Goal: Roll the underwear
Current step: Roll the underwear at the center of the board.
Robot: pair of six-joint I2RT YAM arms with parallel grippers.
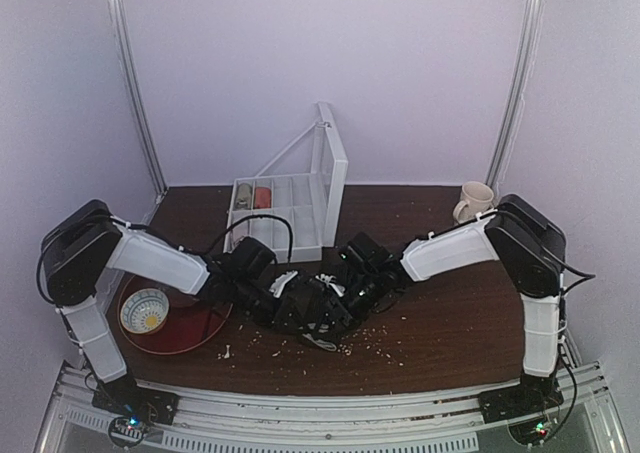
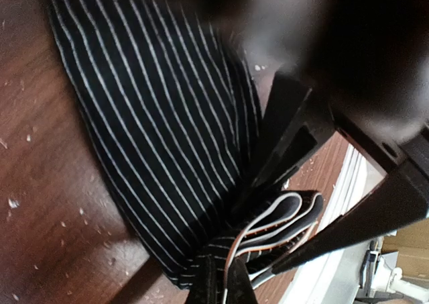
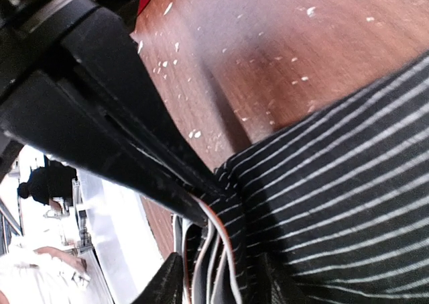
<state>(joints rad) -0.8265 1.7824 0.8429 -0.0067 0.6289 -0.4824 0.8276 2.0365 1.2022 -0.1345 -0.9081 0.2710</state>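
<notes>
**Overview from above, with both wrist views.** We see a dark wooden table [image 1: 440, 323] with two arms mounted at its near edge. The left arm [image 1: 150, 258] and the right arm [image 1: 450, 251] both reach inward and meet low over the middle of the table.

At the far edge, about midway along it, stands a clear compartment box [image 1: 285, 213] with its lid raised. A round red tray [image 1: 195, 325] lies toward the near left corner.

The underwear [image 1: 310, 308], black with fine pale stripes, rests on the table between the two arms, nearer the near edge than the far one. It lies just right of the tray.

In the left wrist view the underwear [image 2: 154, 129] spreads flat across the wood, and its light hem is gathered into folds. The left fingers [image 2: 281, 129] are parted around those folds.

In the right wrist view the underwear [image 3: 348, 203] fills the lower right of the picture. The right fingers [image 3: 147, 149] stand parted, with the layered hem lying between them. The upper one touches the fabric.

A small white bowl [image 1: 145, 310] sits on the tray. A pale mug [image 1: 473, 201] stands near the far right corner, well apart from the underwear. Pale crumbs [image 1: 372, 339] are scattered over the wood around the fabric.
</notes>
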